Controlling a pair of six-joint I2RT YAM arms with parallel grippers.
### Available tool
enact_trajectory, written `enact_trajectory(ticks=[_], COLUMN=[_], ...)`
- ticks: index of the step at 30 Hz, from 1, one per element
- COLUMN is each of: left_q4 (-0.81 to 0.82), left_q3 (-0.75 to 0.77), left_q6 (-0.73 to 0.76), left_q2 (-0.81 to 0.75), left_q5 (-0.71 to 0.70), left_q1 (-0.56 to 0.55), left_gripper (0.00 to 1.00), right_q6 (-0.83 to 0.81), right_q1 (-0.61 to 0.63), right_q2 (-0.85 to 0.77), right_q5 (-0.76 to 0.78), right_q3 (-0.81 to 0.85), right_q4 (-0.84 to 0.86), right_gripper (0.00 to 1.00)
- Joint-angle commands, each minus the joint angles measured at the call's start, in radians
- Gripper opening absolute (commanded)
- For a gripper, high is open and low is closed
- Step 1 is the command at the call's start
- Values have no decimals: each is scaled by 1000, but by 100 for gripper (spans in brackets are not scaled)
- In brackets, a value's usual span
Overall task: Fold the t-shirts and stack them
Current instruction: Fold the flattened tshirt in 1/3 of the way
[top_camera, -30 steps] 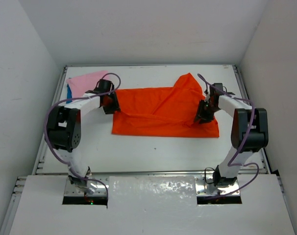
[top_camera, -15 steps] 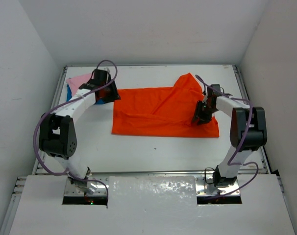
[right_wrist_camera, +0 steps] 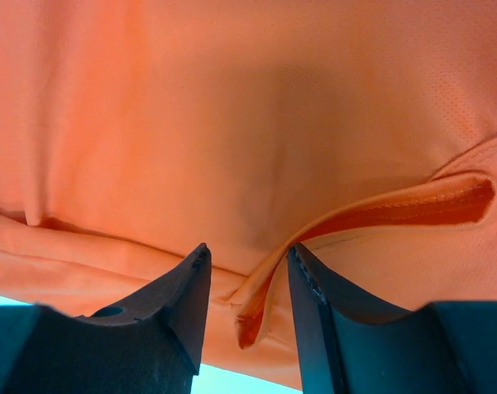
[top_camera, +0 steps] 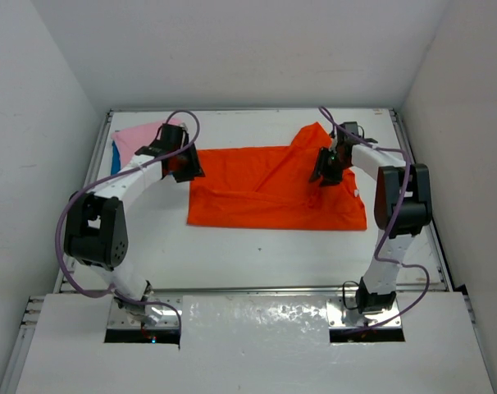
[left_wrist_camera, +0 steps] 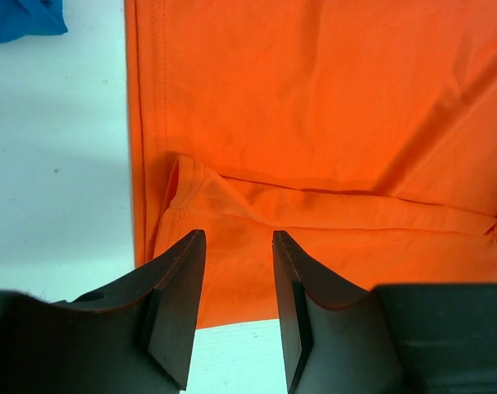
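**Left claw** (top_camera: 185, 167): jaws narrowly parted, holding nothing, poised over the side hem of the orange-red t-shirt (top_camera: 265, 197). A tucked sleeve fold lies just ahead of its tips.

**Right claw** (top_camera: 323, 171): jaws likewise parted. A raised hem ridge runs between them and appears unpinched.

**Other shirts:** the pink t-shirt (top_camera: 138, 135) and blue t-shirt (top_camera: 116, 156) lie together on the left claw's outer side.

**Assessment:** one shirt is spread on the bench (top_camera: 257, 246) with folding barely begun. Two shirts remain, and nothing is stacked.

Both arms (top_camera: 138, 170) outstretched, jaws parted
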Motion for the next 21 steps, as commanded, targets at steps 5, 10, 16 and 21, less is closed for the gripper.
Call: enact_trajectory(ticks=[5, 10, 16, 21], left_q4=[38, 75, 59, 38], left_q3=[-8, -15, -4, -80], left_q6=[3, 5, 22, 32], left_q2=[-34, -25, 33, 18], left_q5=[21, 47, 39, 2], left_q1=[-18, -35, -41, -41], left_gripper=[36, 36, 36, 36], right_q6=[-42, -62, -28, -4], right_q1=[4, 4, 8, 49], right_q2=[-58, -129, -247, -250], right_q5=[14, 18, -29, -60], right_q3=[38, -5, -94, -180], right_q4=[-40, -53, -13, 27], right_gripper=[44, 43, 42, 41])
